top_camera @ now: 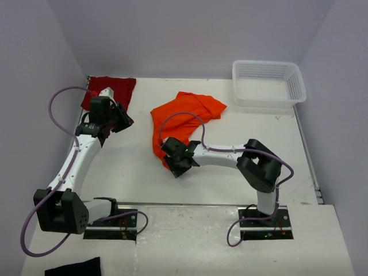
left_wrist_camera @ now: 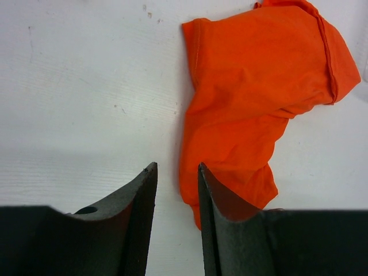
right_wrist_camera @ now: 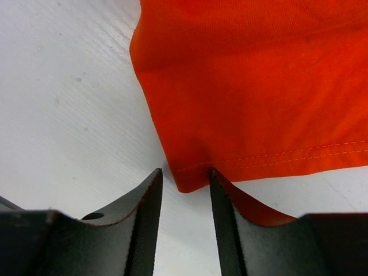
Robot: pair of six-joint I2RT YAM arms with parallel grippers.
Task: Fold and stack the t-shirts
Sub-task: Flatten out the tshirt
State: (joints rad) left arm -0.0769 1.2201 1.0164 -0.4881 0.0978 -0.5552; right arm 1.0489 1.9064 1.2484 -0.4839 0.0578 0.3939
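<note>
Jaws apart, the right gripper (right_wrist_camera: 185, 172) straddles the hem corner of the orange t-shirt (right_wrist_camera: 259, 86) at the centre of the table (top_camera: 138, 167) and should bite past the stitching; the left gripper (left_wrist_camera: 175, 168), apart and empty, hovers near the crimson t-shirt (top_camera: 112, 89).

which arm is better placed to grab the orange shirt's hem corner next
Right. The right gripper has the hem corner of the orange t-shirt between its open fingers. The left gripper is over bare table beside that shirt, nearer the red t-shirt.
</note>
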